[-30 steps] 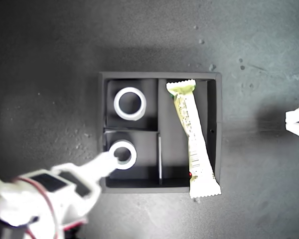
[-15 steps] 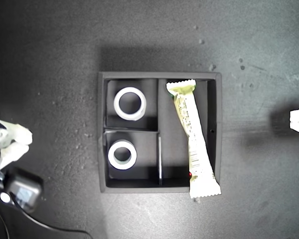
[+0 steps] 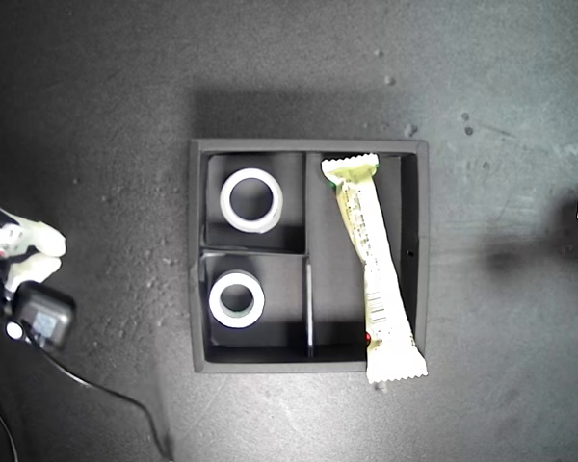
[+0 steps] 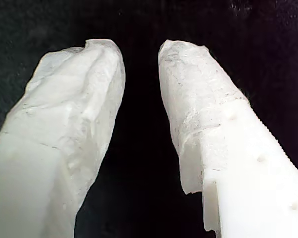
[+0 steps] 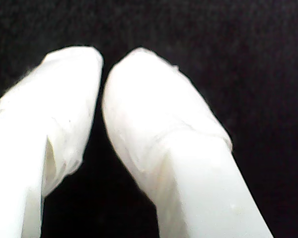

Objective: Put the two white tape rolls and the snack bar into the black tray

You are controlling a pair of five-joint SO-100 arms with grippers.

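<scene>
While my first gripper [image 4: 139, 49] hangs apart with nothing in it and my second gripper [image 5: 102, 62] is almost pinched together, empty too, each white tape roll [image 3: 250, 200] [image 3: 236, 299] sits in its own small box of the black tray [image 3: 198, 241]. The snack bar [image 3: 374, 269] lies in the long box, one end poking over the wall. I think a soft push would tuck it in.
</scene>
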